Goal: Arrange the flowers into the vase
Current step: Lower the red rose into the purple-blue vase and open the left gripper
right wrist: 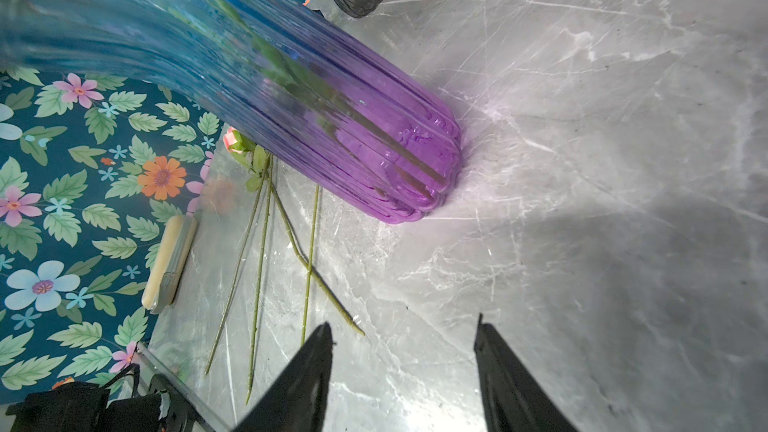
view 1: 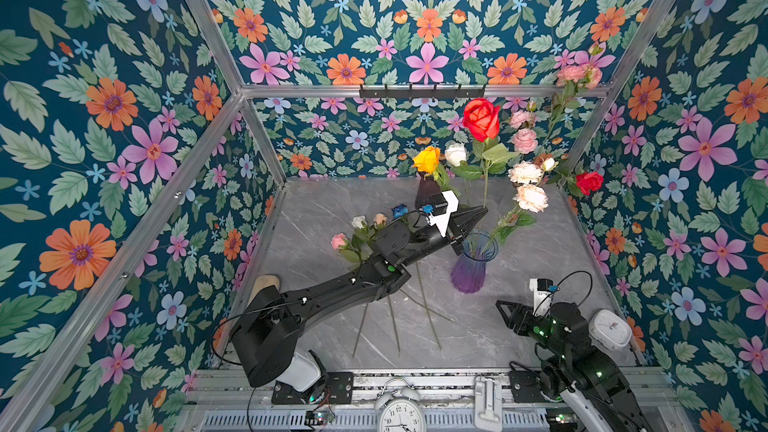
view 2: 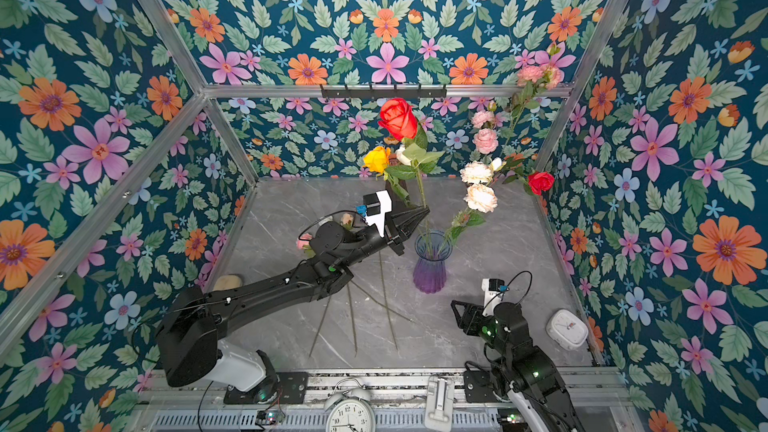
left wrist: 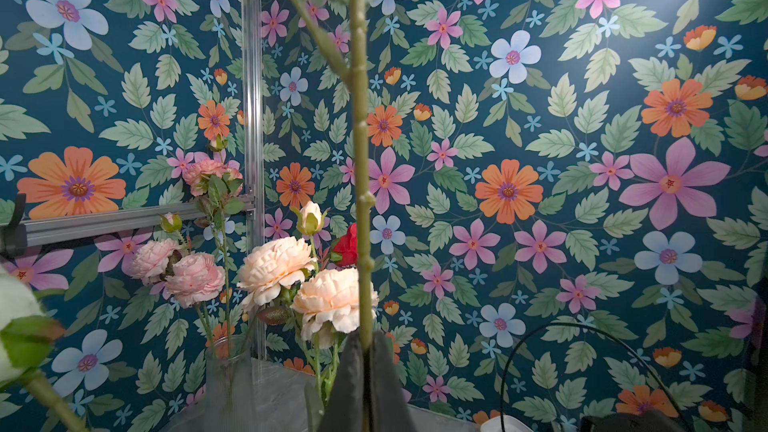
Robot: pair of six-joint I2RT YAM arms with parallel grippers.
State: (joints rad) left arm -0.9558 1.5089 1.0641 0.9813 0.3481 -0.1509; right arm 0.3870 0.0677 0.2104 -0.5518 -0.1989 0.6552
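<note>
Over the mouth of the ribbed blue-to-purple glass vase (view 1: 473, 268), your left gripper (view 1: 483, 210) is clamped on the green stem of a tall red rose (view 1: 481, 118) and holds it upright. In both top views the stem's lower end looks to run down inside the neck, though the tinted glass hides how deep it sits. A leaning spray of peach ruffled blooms (view 1: 527, 184) already stands in that vase, so you are partway through the job. Elsewhere, a yellow rose (view 1: 427, 159) and a white rose (view 1: 456, 154) sit in a slim dark vase (view 1: 427, 193) at the back, and the pale pink ruffled blooms (left wrist: 195, 276) stand in a clear glass vessel (left wrist: 228, 371) near the far corner. Left to do: four loose thin-stemmed flowers (right wrist: 308, 265) lie flat on the grey marbled tabletop (view 1: 552, 251), left of the vase and partly under your left arm, among them a small pink bud (view 1: 338, 241) and a blue one (view 1: 399, 210). Your right gripper (right wrist: 403, 326) hangs near the vase's foot, jaws apart and empty.
</note>
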